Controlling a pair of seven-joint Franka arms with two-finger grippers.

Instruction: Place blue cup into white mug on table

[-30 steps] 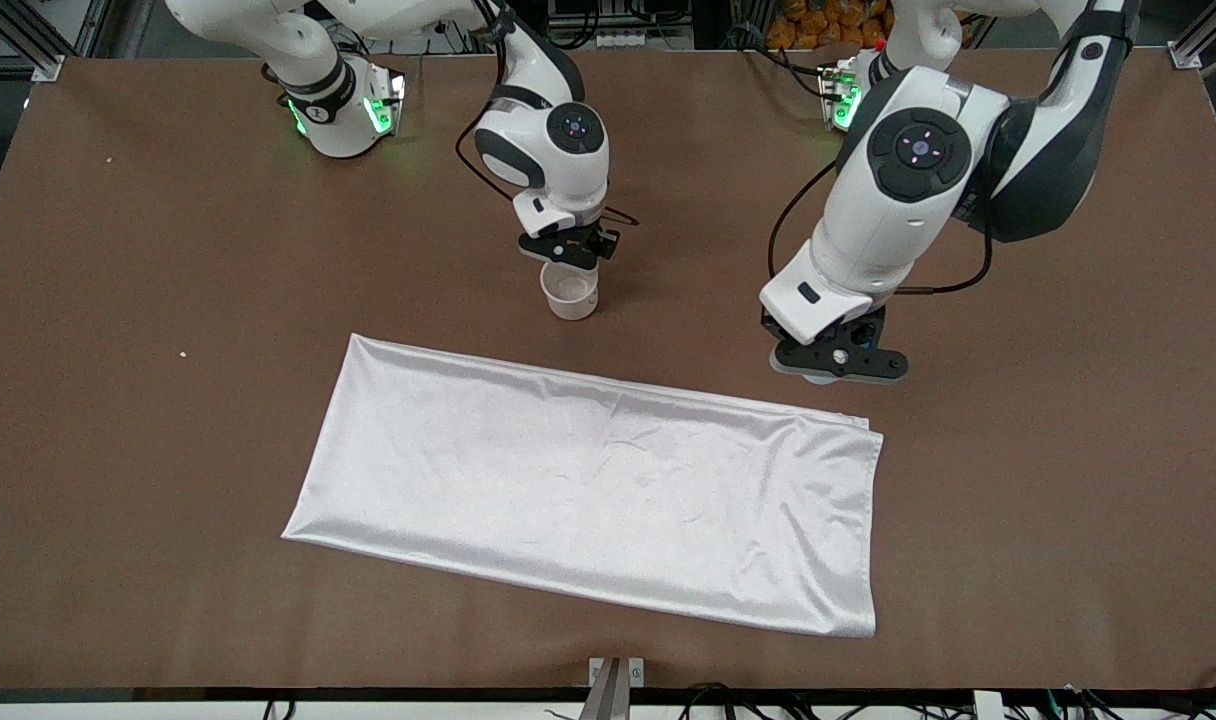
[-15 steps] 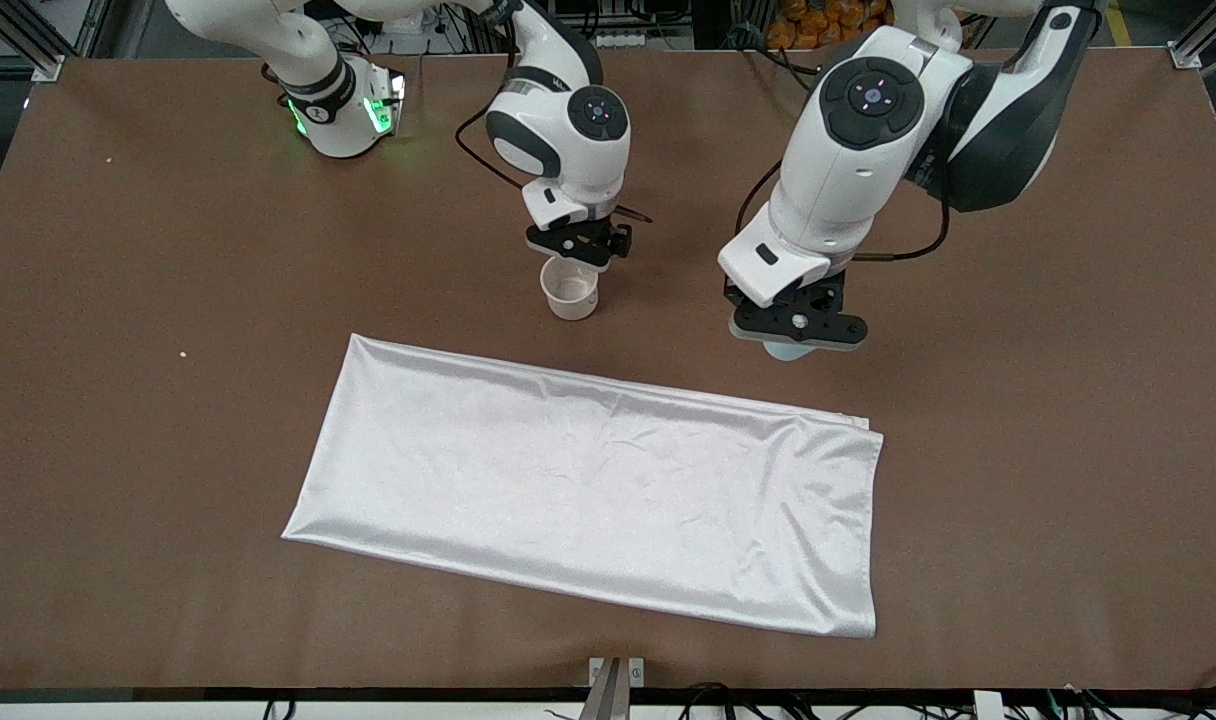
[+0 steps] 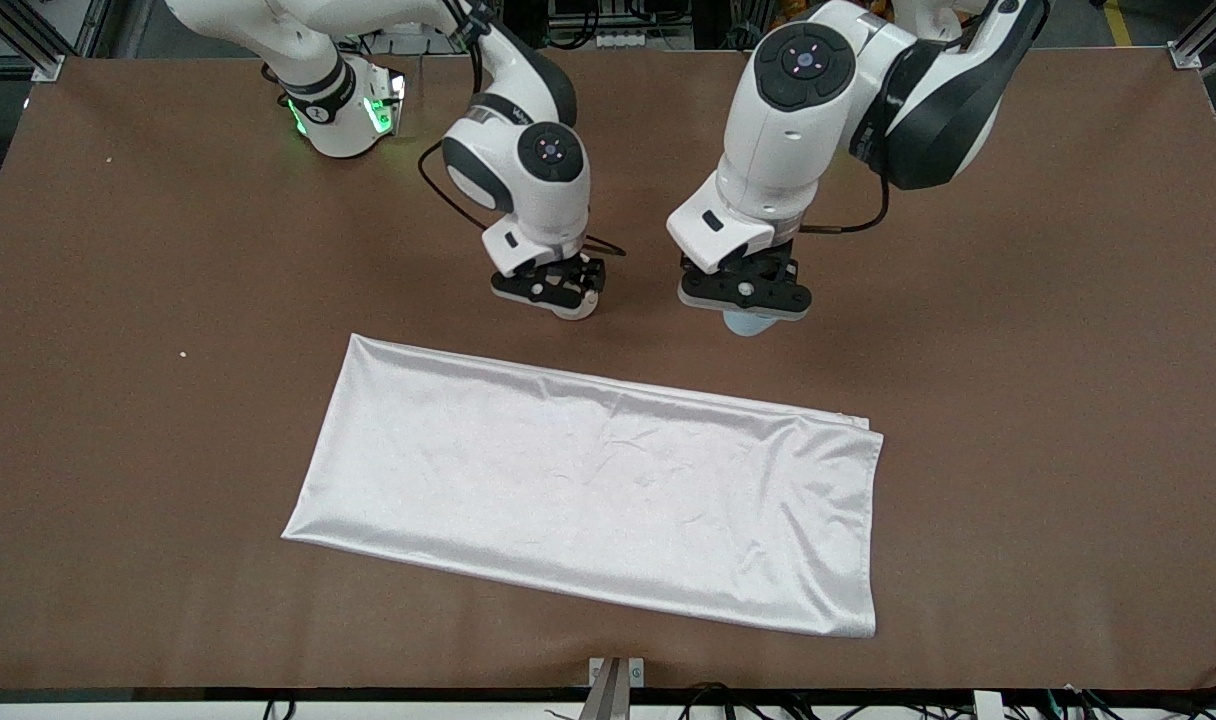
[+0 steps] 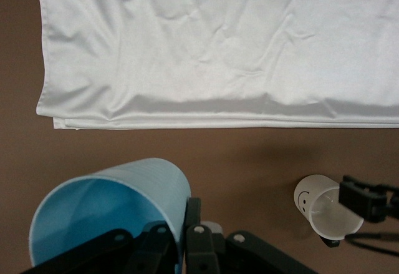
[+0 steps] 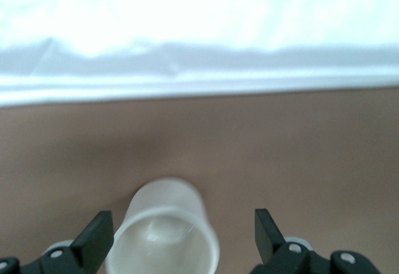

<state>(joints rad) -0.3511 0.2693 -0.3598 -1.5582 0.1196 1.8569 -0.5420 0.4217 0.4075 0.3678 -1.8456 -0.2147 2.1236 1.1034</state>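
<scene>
Left gripper (image 3: 745, 297) clamped on the blue cup (image 4: 112, 215), carried in the air over bare table (image 3: 1018, 400). The white mug (image 4: 325, 209) stood toward the right arm's end from it, upright, mouth up. Right gripper (image 3: 551, 291) was up above the mug with fingers spread wide, not touching. White cloth (image 3: 588, 490) lay nearer the front camera.

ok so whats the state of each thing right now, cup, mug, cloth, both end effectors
blue cup: held off the table, tilted, empty
white mug: upright on the table, empty, not gripped
cloth: lying flat on the table, folded, lightly wrinkled
left end effector: shut on the blue cup, over bare table beside the mug
right end effector: open, fingers above the mug
</scene>
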